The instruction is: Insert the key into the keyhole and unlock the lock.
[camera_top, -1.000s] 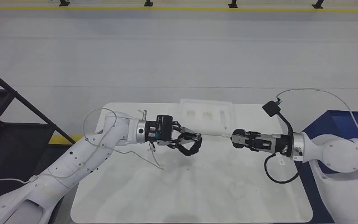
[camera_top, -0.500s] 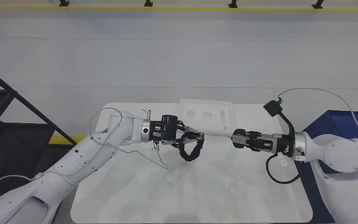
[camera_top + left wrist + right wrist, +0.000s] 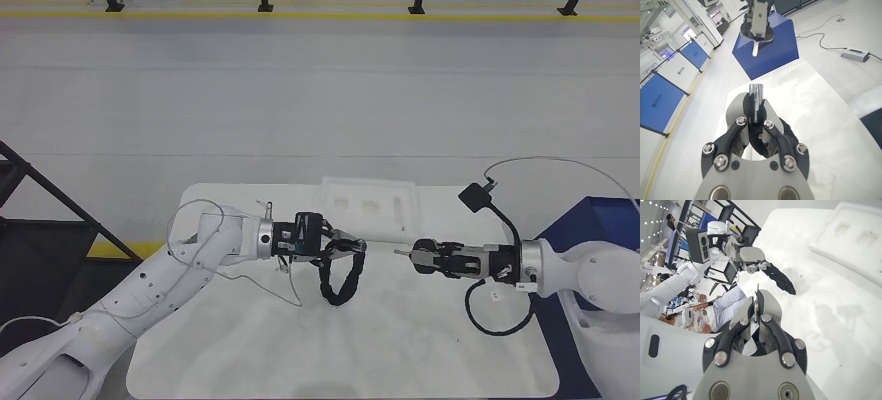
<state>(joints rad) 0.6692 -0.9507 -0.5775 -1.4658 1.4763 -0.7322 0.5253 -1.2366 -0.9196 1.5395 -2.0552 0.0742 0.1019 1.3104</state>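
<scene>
My left gripper point(image 3: 345, 243) point(image 3: 754, 100) is shut on the lock, a chrome cylinder point(image 3: 756, 94) with a black covered cable loop point(image 3: 340, 278) hanging below it. The lock's keyhole end point(image 3: 751, 268) faces my right gripper. My right gripper point(image 3: 410, 254) point(image 3: 755, 298) is shut on the key point(image 3: 755, 307), whose thin blade point(image 3: 757, 289) sticks out towards the lock. From the left wrist view the key point(image 3: 755, 49) points at the cylinder. A gap of a few centimetres lies between key tip and lock, both held above the white table point(image 3: 400, 340).
A white foam tray point(image 3: 370, 205) point(image 3: 848, 243) with shallow recesses lies at the table's far edge behind the grippers. A blue box point(image 3: 772, 56) stands off the table on the right arm's side. The table's near half is bare.
The left gripper has shifted right and turned, so the black cable loop now hangs lower. The right gripper has moved left and a little nearer, narrowing the gap between key and lock.
</scene>
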